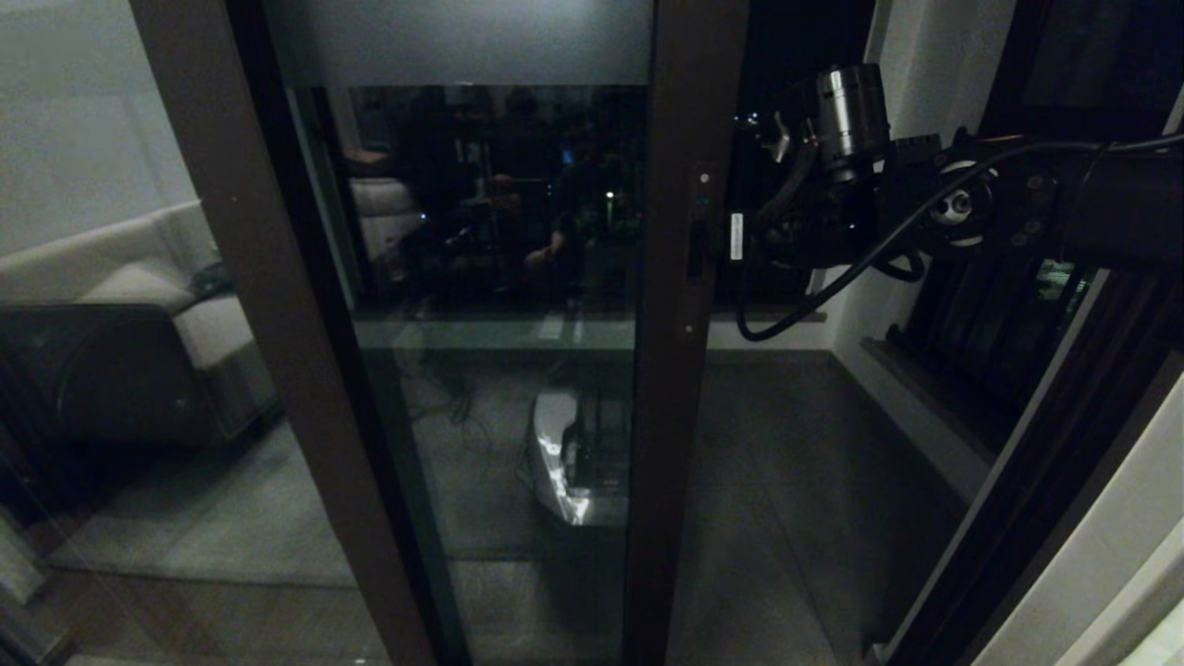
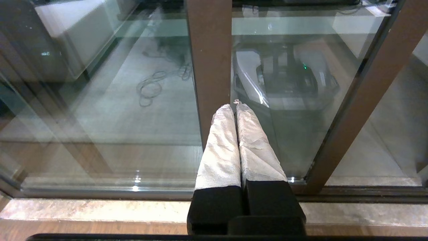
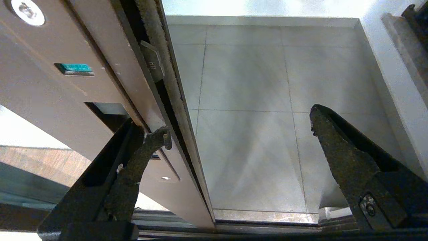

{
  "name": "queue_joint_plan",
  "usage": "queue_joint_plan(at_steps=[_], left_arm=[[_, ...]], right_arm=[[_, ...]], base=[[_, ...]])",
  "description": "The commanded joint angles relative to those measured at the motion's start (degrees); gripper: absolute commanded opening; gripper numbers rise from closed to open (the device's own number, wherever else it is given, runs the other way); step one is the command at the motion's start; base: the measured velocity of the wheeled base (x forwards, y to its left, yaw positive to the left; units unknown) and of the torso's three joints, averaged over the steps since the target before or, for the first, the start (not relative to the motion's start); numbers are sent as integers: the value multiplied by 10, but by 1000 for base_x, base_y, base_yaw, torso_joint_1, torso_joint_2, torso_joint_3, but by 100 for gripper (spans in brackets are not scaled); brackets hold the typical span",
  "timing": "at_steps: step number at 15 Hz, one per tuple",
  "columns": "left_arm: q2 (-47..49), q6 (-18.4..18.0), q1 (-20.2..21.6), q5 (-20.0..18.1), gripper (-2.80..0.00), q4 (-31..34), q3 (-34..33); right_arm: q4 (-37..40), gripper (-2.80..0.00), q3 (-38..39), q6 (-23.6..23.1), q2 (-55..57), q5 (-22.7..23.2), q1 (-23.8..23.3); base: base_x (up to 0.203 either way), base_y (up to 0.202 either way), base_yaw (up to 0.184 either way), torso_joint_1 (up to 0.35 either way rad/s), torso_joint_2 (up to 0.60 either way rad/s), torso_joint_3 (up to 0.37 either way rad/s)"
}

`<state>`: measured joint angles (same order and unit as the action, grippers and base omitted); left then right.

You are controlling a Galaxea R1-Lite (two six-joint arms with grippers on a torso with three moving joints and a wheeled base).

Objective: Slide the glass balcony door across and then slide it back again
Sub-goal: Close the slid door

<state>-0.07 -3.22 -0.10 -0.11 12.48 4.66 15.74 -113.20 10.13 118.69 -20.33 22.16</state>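
Observation:
The glass balcony door (image 1: 499,277) stands with its handle stile (image 1: 680,370) near the middle of the head view and a frosted band across its top. My right gripper (image 1: 738,236) is open at the stile's free edge, level with the narrow handle slot (image 1: 696,242). In the right wrist view the right gripper (image 3: 239,125) straddles the stile edge. One finger (image 3: 133,150) sits at the recessed slot (image 3: 107,112), and the other finger (image 3: 337,150) hangs over the balcony floor. My left gripper (image 2: 234,106) is shut on nothing, low in front of the door glass (image 2: 294,100).
An open gap (image 1: 786,444) lies to the right of the stile, over the tiled balcony floor (image 3: 250,100). A fixed pane showing a sofa (image 1: 139,305) is on the left. The black-framed side window (image 1: 999,351) and a white wall close the right. The track sill (image 2: 100,207) runs along the bottom.

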Motion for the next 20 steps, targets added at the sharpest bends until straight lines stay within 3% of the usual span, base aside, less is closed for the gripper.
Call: queue_joint_plan(at_steps=[1,16,20], left_arm=[[1,0,0,0,-280,1,0],[1,0,0,0,-280,1,0],[1,0,0,0,-280,0,0]], right_arm=[[0,0,0,0,0,-5,-7],[0,0,4,-2,-8,-6,-36],[0,0,37,-2,-29,-5,-38]], base=[[0,0,0,0,0,0],[0,0,0,0,0,0],[0,0,0,0,0,0]])
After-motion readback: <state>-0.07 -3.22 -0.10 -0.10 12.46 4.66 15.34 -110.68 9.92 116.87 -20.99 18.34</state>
